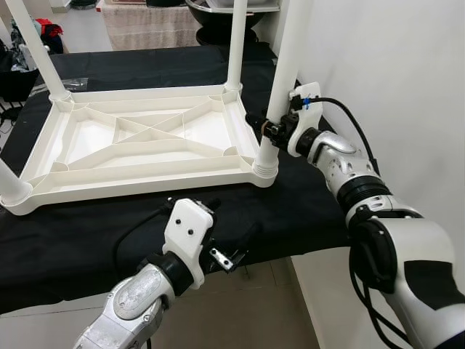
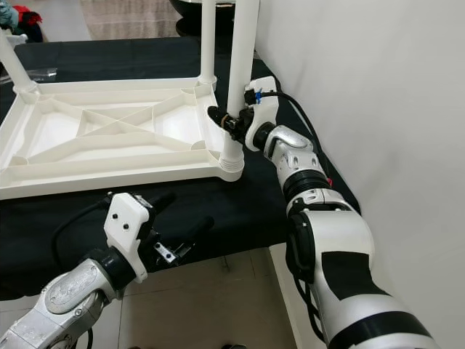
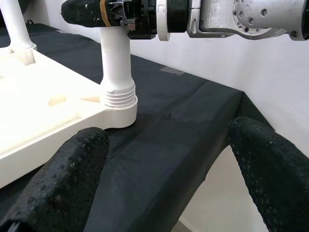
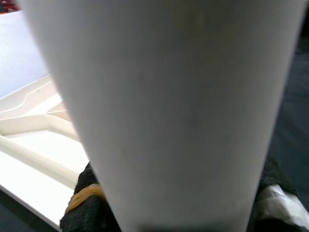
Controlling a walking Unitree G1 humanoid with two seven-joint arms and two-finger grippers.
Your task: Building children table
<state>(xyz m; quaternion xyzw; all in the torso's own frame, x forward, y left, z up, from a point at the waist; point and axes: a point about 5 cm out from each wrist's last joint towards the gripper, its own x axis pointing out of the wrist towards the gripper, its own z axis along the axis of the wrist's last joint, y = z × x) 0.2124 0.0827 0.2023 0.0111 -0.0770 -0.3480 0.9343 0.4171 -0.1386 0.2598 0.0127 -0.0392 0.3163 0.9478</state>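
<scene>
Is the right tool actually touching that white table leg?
Touching: the left wrist view shows the right tool clamped round the table leg.

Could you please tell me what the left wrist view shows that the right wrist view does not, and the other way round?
The left wrist view alone shows the left gripper's two black fingers spread apart over the black cloth, the leg's ribbed base in the corner socket, and the right gripper seen from outside, closed around the leg.

The right wrist view alone shows the ribbed underside of the tabletop further in.

Both show the white table leg and the near edge of the upturned tabletop.
</scene>
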